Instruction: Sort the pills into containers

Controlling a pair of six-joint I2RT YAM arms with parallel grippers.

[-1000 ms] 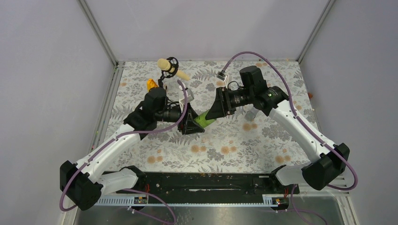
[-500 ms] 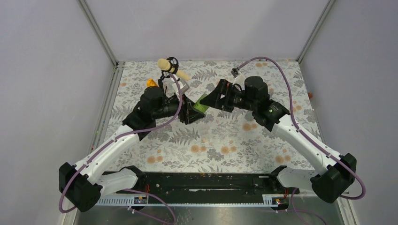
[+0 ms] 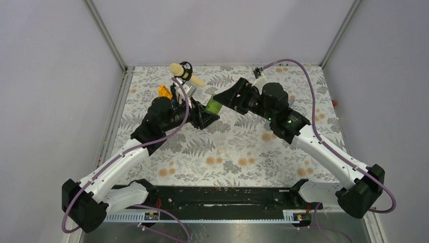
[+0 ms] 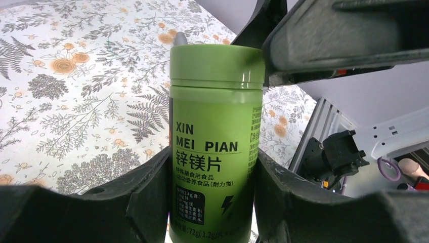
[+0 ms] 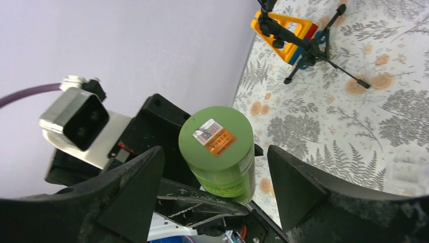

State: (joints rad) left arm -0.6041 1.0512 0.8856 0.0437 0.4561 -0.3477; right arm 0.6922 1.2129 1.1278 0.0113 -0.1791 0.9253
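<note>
A green screw-cap bottle is held off the mat, with its cap on. My left gripper is shut on its body; in the left wrist view the bottle stands between both fingers. My right gripper is open, with a jaw on either side of the cap and a gap on both sides. A see-through cup shows faintly on the mat at the right wrist view's lower right. No pills are visible.
A microphone on a small black tripod and a yellow-orange toy stand at the far left of the floral mat; both show in the right wrist view. Metal frame posts and grey walls bound the mat.
Both grippers and the green bottle moved toward the far side of the mat and slightly left. The bottle sits nearer the tripod.
</note>
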